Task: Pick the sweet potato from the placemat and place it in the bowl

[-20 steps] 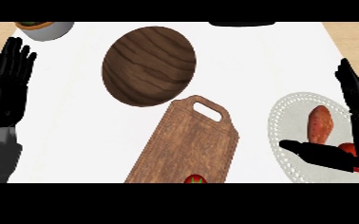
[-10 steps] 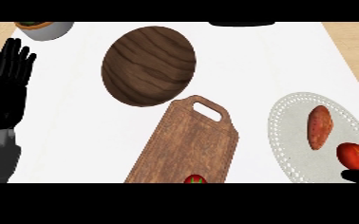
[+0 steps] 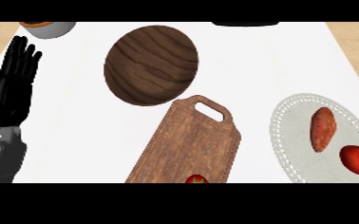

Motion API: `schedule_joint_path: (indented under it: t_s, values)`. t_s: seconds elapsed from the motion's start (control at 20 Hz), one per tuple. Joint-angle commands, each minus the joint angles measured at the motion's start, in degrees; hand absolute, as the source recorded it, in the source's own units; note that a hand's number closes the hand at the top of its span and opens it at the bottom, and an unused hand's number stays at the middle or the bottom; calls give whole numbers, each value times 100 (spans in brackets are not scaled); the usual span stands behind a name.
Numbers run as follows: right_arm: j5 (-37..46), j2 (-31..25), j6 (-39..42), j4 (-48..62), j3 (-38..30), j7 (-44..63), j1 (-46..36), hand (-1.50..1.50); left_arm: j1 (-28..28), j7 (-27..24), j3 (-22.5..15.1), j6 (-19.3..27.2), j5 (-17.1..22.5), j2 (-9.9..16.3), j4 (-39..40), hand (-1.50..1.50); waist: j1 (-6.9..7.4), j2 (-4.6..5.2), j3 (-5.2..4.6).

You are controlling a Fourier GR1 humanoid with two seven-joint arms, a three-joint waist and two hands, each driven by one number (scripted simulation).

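Lying lengthwise on the pale round placemat [image 3: 294,137] at the right, well apart from the bowl: one sweet potato [image 3: 323,128], orange-brown, elongated, tapered at both ends, with nothing holding it. Just beside its lower end, on the same placemat, one red rounded item [image 3: 351,157], cut off by the right edge, too partial to name. Up and left of centre, one dark wooden bowl [image 3: 151,65] with visible grain, sitting on the white surface [image 3: 266,66]. Between bowl and placemat, one wooden cutting board [image 3: 188,147], set at a slant with its handle slot toward the upper right, its handle end near the bowl's lower rim. At the board's lower end, one small red item with a green top [image 3: 197,179], mostly cropped. At the left edge, one left hand [image 3: 17,83], black, fingers straight and spread upward, holding nothing, resting. At the top left corner, one grey container with an orange-brown inside [image 3: 47,27], partly cropped. At the top edge, one dark object [image 3: 245,23], cropped.
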Motion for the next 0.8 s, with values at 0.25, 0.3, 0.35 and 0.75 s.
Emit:
schedule_joint_path:
  t_s: [0.25,0.3,0.35,0.75]
  values:
    - [479,728,1110,325,-312,-72,47,-150,147,157,287,-353,4,-46,-247,0,55,4,8]
    - [922,986,1027,573,-163,-561,197,-150,21,299,100,-55,-243,-174,-341,0,49,6,11]
    - [826,982,1135,594,-11,-169,-243,-150,-179,-59,214,-282,-224,-241,201,0,69,19,7]
    - [1898,1790,1181,1672,280,-928,-435,-150,-227,45,325,-319,-403,-339,191,0,69,19,9]
